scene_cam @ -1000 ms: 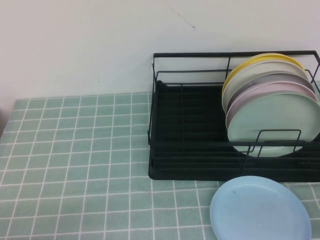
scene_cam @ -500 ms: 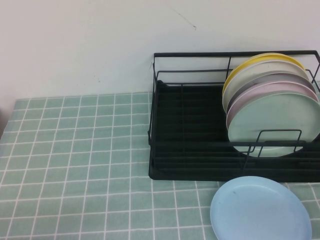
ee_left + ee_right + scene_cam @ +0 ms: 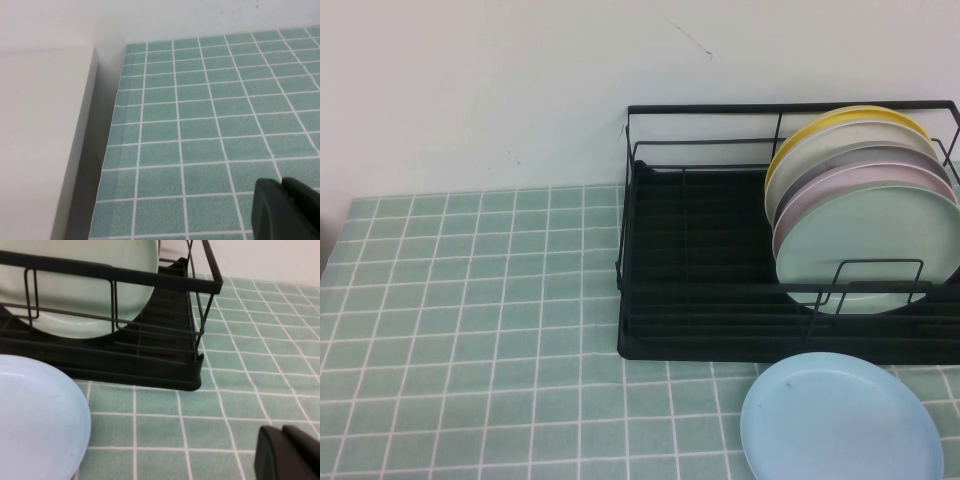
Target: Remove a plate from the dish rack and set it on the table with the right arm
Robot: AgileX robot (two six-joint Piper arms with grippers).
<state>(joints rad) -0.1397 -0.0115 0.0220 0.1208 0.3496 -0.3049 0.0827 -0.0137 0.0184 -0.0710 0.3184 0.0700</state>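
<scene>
Plate (image 3: 841,417) flat on table (image 3: 470,330), lower right, clear of dish rack (image 3: 700,300). Right gripper (image 3: 290,452) pinched closed, empty; left gripper (image 3: 285,207) closed too. Looks done.

The worktop (image 3: 470,330) is covered by a mint-green cloth with white grid lines. The rack (image 3: 700,300) is black — wire and ribbed tray alike. One plate (image 3: 840,420) is plain light blue; racked plates (image 3: 865,215) run yellow, white, grey, pink, mint-green. Both end effectors — left (image 3: 285,210), right (image 3: 290,455) — are black.
</scene>
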